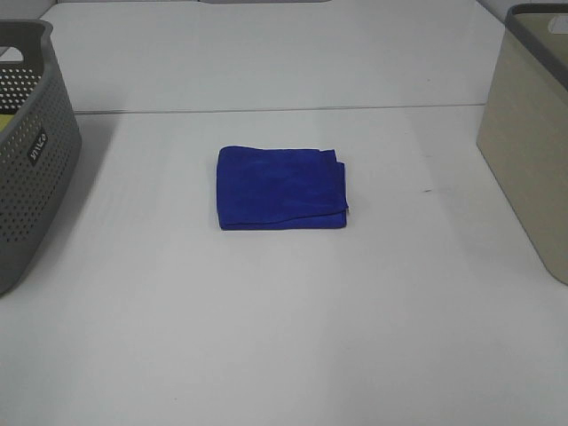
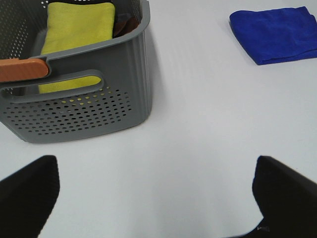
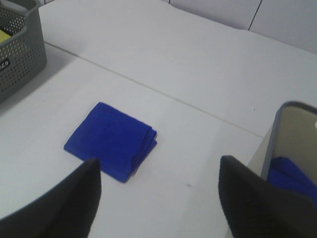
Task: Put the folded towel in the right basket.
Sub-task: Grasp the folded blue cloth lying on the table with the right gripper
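- The folded towel [image 1: 281, 187] is seen lying flat on the white table [image 1: 284, 337], in the middle, between the two baskets and well apart from both.
- The towel is nearly square, so no long side can be picked out; its loose layered edges are turned toward the right basket [image 1: 532, 151].
- In the right wrist view the towel [image 3: 111, 141] is seen ahead of the right gripper [image 3: 158, 198], off to the side of the gap between the two dark fingers [image 3: 64, 208], and nothing is touched by it.
- The right gripper's fingers are held wide apart and nothing is held between them.
- The left gripper [image 2: 158, 198] is also spread open and empty, and the towel [image 2: 275, 34] is seen far off from it, so the right arm is judged to be the nearer one.
- The right basket [image 3: 287, 148] stands just beside the right gripper; something blue is seen inside it, maybe another cloth, but too little is shown to be sure.
- In the grey basket [image 2: 89, 99] a yellow cloth [image 2: 77, 34] is laid, and an orange thing [image 2: 22, 68] is seen at its rim.
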### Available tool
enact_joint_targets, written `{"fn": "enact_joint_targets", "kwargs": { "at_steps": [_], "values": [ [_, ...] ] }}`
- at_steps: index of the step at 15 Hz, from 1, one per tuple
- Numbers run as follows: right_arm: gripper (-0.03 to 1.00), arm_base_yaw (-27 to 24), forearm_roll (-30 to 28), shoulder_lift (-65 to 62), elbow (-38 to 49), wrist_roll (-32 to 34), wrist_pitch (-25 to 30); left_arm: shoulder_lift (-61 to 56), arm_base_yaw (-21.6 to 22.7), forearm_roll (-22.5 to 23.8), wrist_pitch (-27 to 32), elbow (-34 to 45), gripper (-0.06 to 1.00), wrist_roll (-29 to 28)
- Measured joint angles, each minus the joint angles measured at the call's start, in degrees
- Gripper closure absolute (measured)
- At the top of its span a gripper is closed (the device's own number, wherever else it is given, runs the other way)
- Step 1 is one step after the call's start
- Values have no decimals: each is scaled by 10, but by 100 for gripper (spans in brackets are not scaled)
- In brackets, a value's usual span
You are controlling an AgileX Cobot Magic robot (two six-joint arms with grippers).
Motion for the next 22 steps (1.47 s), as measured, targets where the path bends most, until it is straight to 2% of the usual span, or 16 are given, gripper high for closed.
{"fn": "enact_joint_targets", "kwargs": {
  "at_steps": [5,9,11,14,16,19,22],
  "values": [
    [30,0,1,266,-195,-5,-36,0,0,0,0,0,-4,0],
    [30,0,46,432,-233,-1,-36,0,0,0,0,0,-4,0],
    [30,-13,109,484,-233,-1,-30,0,0,0,0,0,-4,0],
    [30,-73,300,566,-233,-77,-17,0,0,0,0,0,-4,0],
    [30,-93,354,601,-233,-119,-2,0,0,0,0,0,-4,0],
    [30,-103,367,671,-233,-129,42,0,0,0,0,0,-4,0],
    [30,-104,338,738,-233,-131,54,0,0,0,0,0,-4,0]
  ]
}}
